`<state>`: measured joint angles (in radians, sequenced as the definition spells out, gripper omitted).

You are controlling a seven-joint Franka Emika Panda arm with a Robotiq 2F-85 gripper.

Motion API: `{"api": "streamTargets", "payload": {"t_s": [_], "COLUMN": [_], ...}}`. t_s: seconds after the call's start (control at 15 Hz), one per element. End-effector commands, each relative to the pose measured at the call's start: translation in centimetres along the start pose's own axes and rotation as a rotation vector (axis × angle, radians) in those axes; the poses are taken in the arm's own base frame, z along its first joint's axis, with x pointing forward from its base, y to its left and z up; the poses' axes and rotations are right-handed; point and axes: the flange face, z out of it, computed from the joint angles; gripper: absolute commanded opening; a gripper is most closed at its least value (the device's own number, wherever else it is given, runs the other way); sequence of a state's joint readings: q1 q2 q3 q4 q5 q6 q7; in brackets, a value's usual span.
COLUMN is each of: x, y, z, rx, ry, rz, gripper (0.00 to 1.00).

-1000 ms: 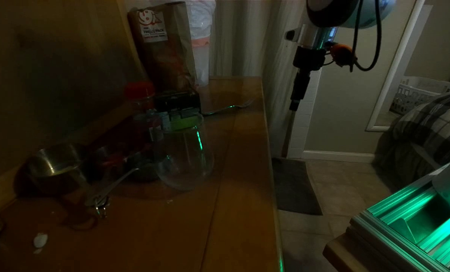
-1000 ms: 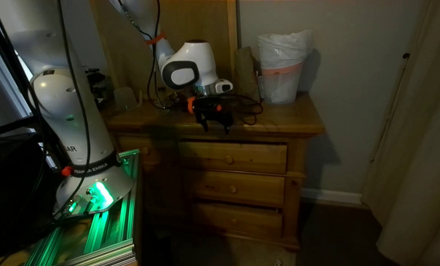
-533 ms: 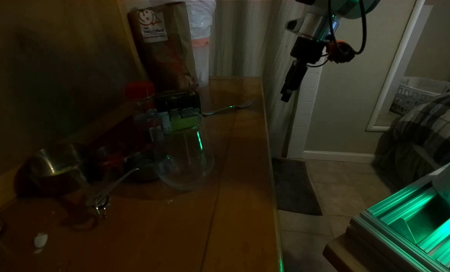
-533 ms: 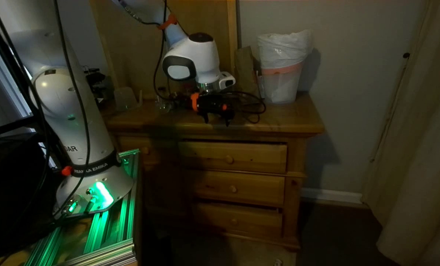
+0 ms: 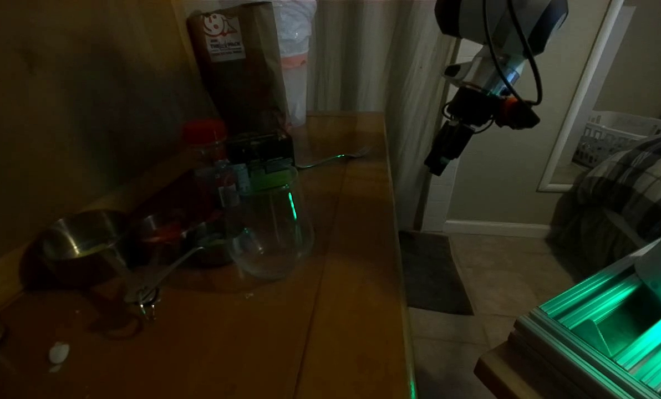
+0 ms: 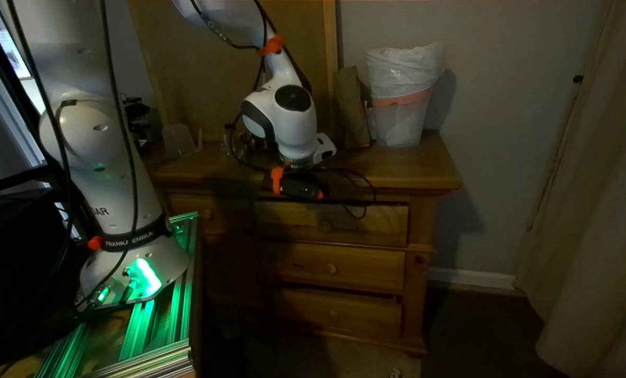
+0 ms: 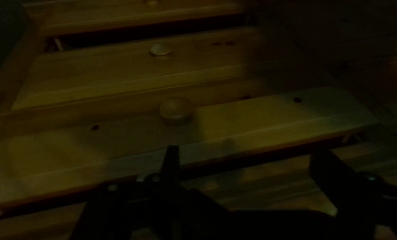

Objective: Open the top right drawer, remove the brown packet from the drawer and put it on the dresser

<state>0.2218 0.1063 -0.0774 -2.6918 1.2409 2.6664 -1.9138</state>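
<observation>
The top right drawer (image 6: 376,227) shows its flat wooden front with a round knob in an exterior view. It also fills the middle of the wrist view (image 7: 251,116). A narrow dark gap runs along its top edge; its inside is hidden. The brown packet is still in the drawer, out of sight. The dresser (image 6: 413,165) has a long flat top, seen also from its end (image 5: 358,288). My gripper (image 7: 246,161) is open and empty, pointing down at the drawer's upper edge and knob (image 7: 176,109), apart from the knob. In an exterior view the gripper (image 5: 436,167) hangs beside the dresser's front edge.
On the dresser stand a printed paper bag (image 5: 242,72), a lined bin (image 6: 405,100), a red-lidded jar (image 5: 204,133), a clear glass (image 5: 272,238) and a metal cup (image 5: 86,238). A fork (image 5: 336,158) lies there. A loose cable (image 6: 363,210) hangs before the drawer.
My gripper first rose slightly and tilted, then moved down and outward from the dresser, before the top right drawer. Its fingers no longer show in an exterior view. The drawer has not moved.
</observation>
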Motion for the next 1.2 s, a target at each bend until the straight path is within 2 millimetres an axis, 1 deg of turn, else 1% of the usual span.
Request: {"api": "streamTargets", "payload": {"t_s": [0.0,0.27,0.4,0.47,0.53,0.67,0.8,0.87,0.93,1.13], "x": [-1.7,-2.6,-2.5,-2.3,-2.6,-2.5,-2.4,-2.9,-3.3,-4.5], "y": [1.2,2.2,2.7,2.6,1.9,2.3,2.4,3.3,3.6,4.7], "z": [3.9,6.9,7.8,8.2,7.3,7.9,8.0,8.3,8.9,9.4], "rx": [0.028,0.013,0.009,0.035,0.028,0.043,0.043,0.026,0.039,0.048], "ry": [0.032,0.104,0.145,0.158,0.115,0.129,0.131,0.138,0.150,0.183], "rz": [0.015,0.080,0.094,0.102,0.092,0.102,0.104,0.117,0.136,0.174], "gripper": [1.00,1.00,1.00,1.00,1.00,1.00,1.00,1.00,1.00,1.00]}}
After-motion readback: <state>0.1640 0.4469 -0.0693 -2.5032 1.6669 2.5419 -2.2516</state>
